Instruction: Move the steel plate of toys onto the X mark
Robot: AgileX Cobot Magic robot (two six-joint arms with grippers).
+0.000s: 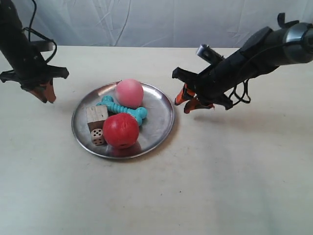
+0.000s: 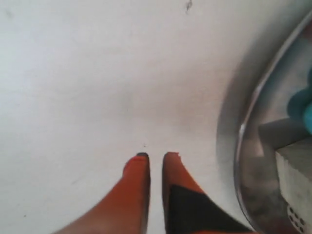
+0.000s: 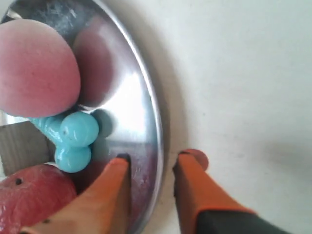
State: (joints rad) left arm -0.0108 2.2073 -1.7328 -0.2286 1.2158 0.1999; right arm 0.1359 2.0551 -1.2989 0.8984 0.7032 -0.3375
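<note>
Five toys (image 1: 121, 130) fill the round shiny steel plate (image 1: 159, 115); in the exterior view we find it on the cream table (image 1: 234, 186) between both arms. Left wrist view: the orange-fingered left gripper (image 2: 156, 156) is narrowly parted and empty, beside the plate. Right wrist view: the right gripper (image 3: 157, 156) is open, raised just beside its rim.

The steel plate (image 1: 160, 126) is round, shiny and silver, and it lies flat on the cream table (image 1: 234, 186). All the toys sit in it. The pink ball (image 1: 129, 92) is at the back and the red apple (image 1: 121, 130) at the front. The blue-green bumpy bone (image 1: 122, 107) lies between them. The wooden cube (image 1: 97, 116) and the small dotted die (image 1: 98, 137) sit together beside the apple.
</note>
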